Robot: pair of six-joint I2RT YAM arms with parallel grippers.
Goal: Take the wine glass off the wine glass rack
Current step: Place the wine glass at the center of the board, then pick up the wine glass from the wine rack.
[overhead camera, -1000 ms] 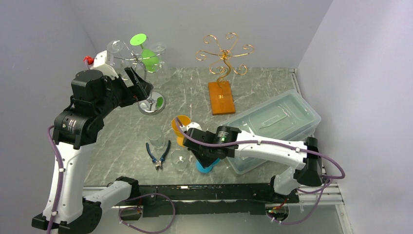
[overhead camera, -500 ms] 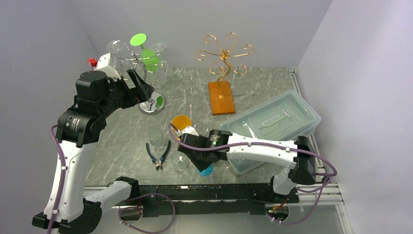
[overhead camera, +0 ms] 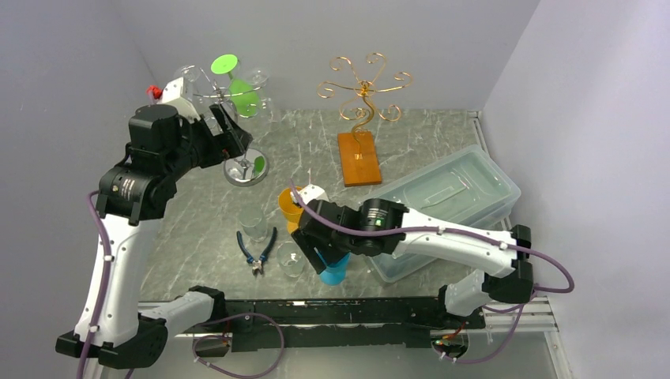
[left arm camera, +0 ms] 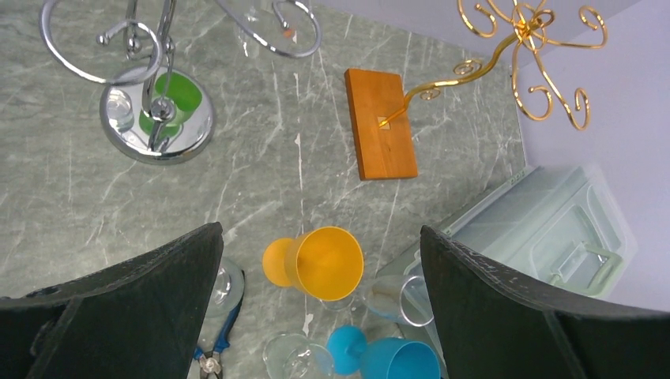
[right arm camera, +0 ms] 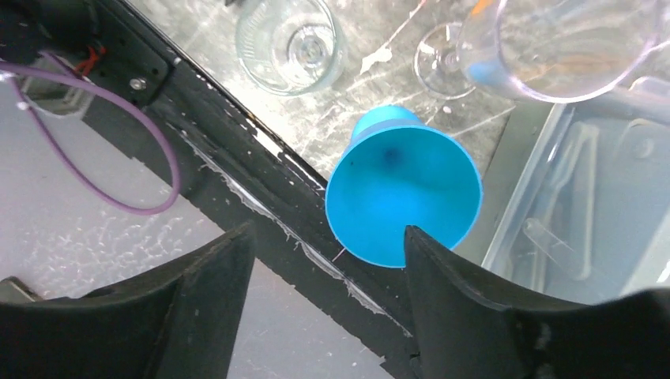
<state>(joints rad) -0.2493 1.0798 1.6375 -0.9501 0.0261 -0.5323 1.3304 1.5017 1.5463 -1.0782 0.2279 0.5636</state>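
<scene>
While left gripper (overhead camera: pixel 227 133) and right gripper (right arm camera: pixel 328 237) are held open, empty, the seemingly light, slick green wine glass (overhead camera: pixel 243 96) is best taken by its stem.

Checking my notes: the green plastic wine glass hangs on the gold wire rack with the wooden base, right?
No: the green plastic wine glass hangs on the silver wire rack with the round chrome base, as the top external view shows.
</scene>
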